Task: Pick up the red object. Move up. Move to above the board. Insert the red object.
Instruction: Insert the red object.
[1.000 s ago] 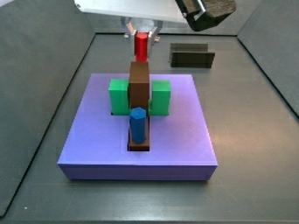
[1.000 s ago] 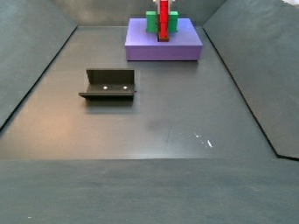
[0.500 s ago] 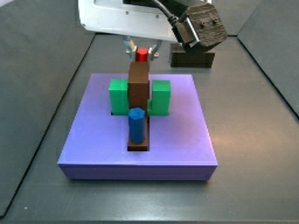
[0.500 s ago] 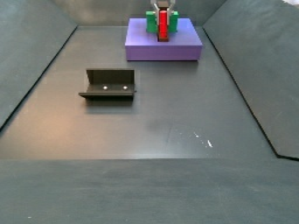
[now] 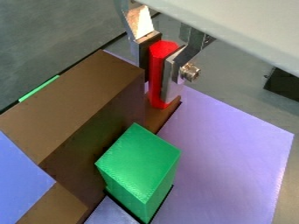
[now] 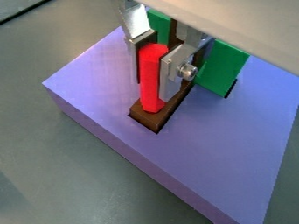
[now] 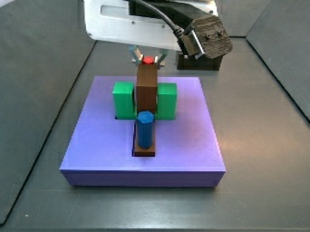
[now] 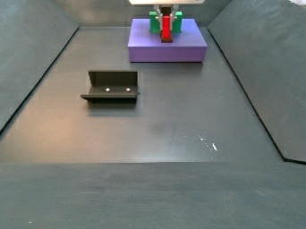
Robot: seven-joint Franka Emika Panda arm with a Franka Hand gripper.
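My gripper [image 5: 158,70] is shut on the red peg [image 5: 156,75], which stands upright with its lower end in the far end of the brown bar [image 5: 82,122] on the lavender board [image 6: 105,114]. Both wrist views show the silver fingers [image 6: 177,66] clamping the peg [image 6: 149,74]. In a side view the gripper [image 7: 147,58] sits low over the far end of the bar [image 7: 144,91], with only the peg's top [image 7: 148,61] showing. A blue peg [image 7: 143,129] stands at the bar's near end. Green blocks [image 7: 123,100] flank the bar.
The dark fixture [image 8: 111,87] stands on the floor away from the board [image 8: 167,46]. A small dark olive box [image 7: 201,61] sits behind the board [image 7: 145,145], partly hidden by the arm. Grey walls enclose the floor.
The gripper has come down with the red peg. The peg's lower end has sunk into the far end of the brown bar, so less of it shows above the bar.
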